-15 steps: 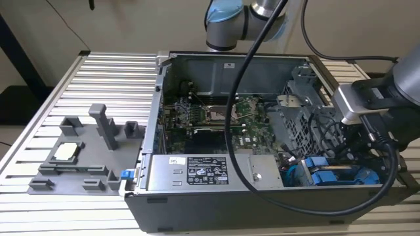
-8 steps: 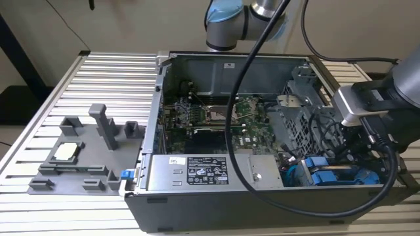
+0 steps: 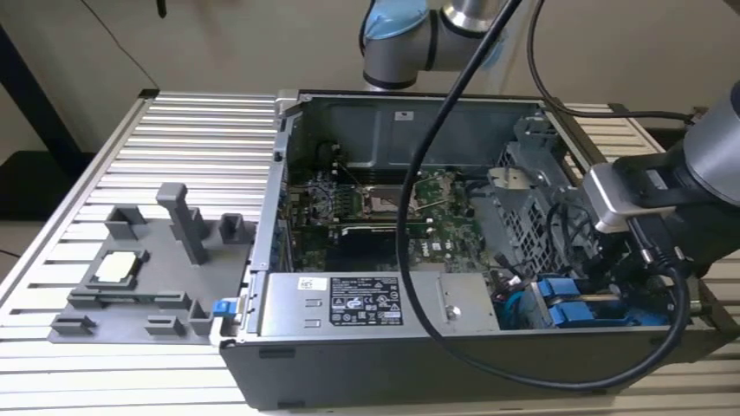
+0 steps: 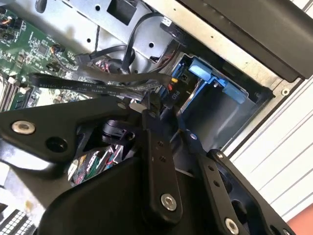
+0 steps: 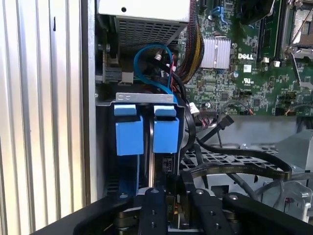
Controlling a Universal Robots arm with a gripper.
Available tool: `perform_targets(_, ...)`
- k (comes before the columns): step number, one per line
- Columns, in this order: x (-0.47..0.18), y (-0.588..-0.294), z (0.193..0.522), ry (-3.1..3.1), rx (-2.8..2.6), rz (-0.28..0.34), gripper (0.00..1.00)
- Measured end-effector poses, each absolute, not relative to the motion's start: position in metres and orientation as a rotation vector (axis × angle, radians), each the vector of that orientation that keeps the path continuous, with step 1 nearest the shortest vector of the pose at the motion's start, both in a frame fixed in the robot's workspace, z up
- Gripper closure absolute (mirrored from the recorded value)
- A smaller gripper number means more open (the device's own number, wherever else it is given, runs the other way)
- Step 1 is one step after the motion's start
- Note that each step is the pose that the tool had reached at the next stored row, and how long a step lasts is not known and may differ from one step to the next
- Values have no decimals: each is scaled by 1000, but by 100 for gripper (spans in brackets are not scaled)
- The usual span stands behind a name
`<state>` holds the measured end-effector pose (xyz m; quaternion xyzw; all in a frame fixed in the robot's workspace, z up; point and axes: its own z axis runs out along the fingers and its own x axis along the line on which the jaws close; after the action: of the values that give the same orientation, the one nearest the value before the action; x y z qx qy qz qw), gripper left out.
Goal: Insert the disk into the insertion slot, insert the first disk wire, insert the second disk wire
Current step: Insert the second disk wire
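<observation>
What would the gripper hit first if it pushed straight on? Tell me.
Probably the rear edge of the disk in the insertion slot, where the gripper points in the first wrist view. Black cables lie close beside that line; depth is unclear.

Slatted table (image 3: 185, 130) carries computer case (image 3: 463, 364), grey fixture (image 3: 139, 286).

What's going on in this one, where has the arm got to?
The arm has reached into the open computer case, at the drive cage in the corner on the exterior view's right. The gripper is down at the insertion slot, right behind the two blue caddy tabs. Its fingers are slightly open at the back of the disk, which already sits in the slot. Loose black cables lie beside the cage.
</observation>
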<state>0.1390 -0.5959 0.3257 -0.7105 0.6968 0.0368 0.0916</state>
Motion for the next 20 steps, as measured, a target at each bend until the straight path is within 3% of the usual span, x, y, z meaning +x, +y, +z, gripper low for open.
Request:
perform_targets(1,139,-596,326,2070,-2111,109,71)
perform_targets(14,139,-596,372,2075,-2114,119,71)
perform_targets(20,139,-596,374,2075,-2114,119,71)
